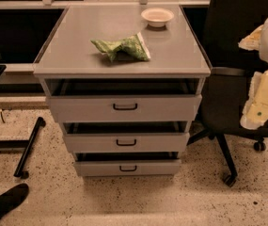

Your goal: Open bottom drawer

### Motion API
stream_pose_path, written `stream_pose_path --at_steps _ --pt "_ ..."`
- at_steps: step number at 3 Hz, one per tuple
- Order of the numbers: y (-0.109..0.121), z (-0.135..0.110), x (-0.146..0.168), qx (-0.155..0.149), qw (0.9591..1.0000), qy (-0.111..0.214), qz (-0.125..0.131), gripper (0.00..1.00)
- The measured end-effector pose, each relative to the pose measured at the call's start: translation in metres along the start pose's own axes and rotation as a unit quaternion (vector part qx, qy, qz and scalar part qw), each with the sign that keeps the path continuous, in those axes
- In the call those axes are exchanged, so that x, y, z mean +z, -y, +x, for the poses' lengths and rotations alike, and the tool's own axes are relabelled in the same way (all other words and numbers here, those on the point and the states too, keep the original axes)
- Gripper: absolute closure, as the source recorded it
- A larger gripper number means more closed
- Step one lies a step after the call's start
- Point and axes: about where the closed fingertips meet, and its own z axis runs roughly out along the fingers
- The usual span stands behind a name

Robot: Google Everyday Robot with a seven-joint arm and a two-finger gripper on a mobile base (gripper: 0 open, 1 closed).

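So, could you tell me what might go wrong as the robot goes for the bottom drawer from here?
1. The gripper sits at the far right beside the office chair, well away from the bottom drawer. The chair's caster and leg may block its way down.
2. The drawer's handle is small and lies close under the middle drawer, so the wrong handle might get grabbed.

Counted: three grey drawers, the bottom drawer among them, and three black handles. On the counter, one white bowl and one crumpled green bag. One black office chair. One dark shoe lower left. One pincer at the right edge.
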Motion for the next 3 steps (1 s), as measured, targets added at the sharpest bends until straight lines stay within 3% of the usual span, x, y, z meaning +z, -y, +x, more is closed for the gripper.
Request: stream_pose_path --at_steps 2,3 --pt "0.000 0.007 0.018 -0.003 0.9999 0.013 -0.008 0.00" --pt "-0.006 0.025 0.066 0.004 0.9990 0.030 -0.031 0.00"
